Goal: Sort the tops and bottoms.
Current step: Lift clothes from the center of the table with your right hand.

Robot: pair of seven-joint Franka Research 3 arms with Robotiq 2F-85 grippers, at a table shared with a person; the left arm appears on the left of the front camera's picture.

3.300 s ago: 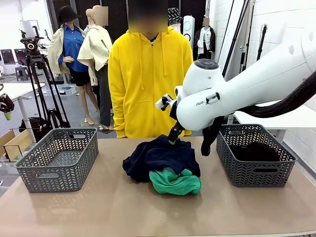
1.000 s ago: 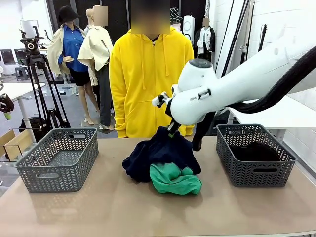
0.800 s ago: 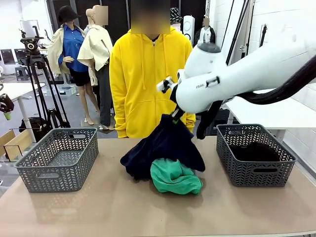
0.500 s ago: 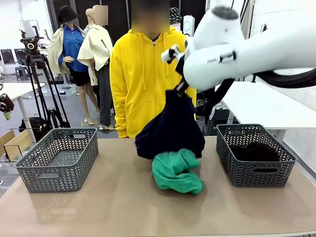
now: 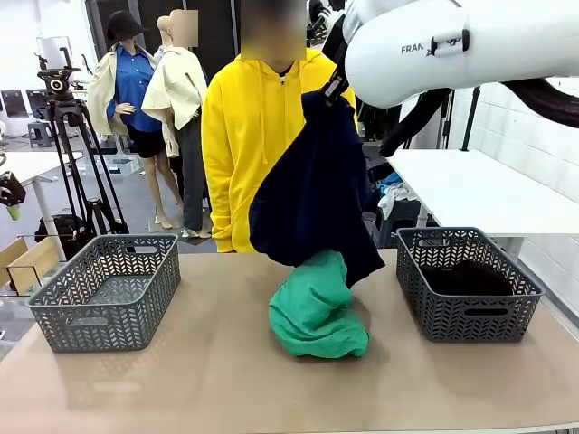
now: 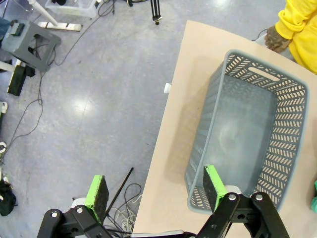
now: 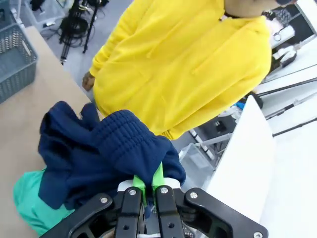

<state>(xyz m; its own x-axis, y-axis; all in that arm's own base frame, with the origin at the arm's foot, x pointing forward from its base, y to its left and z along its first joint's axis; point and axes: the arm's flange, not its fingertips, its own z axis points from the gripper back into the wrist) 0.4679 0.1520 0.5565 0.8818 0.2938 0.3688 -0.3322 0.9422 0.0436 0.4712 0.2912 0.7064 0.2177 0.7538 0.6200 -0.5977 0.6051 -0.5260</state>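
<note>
Right claw (image 7: 147,186), clenched on the navy garment (image 5: 317,199) at its waistband, holds it high over the bench (image 5: 181,380) middle. Its hem touches the green garment (image 5: 317,312) lying there, which may snag and drag toward the right-edge grey basket (image 5: 425,298). Left claw (image 6: 154,191) hangs released.

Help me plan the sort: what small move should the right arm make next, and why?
Probably lift a little higher. The right gripper is shut on the navy garment, whose lower edge hangs down to the green garment; swinging sideways now might drag it.
</note>
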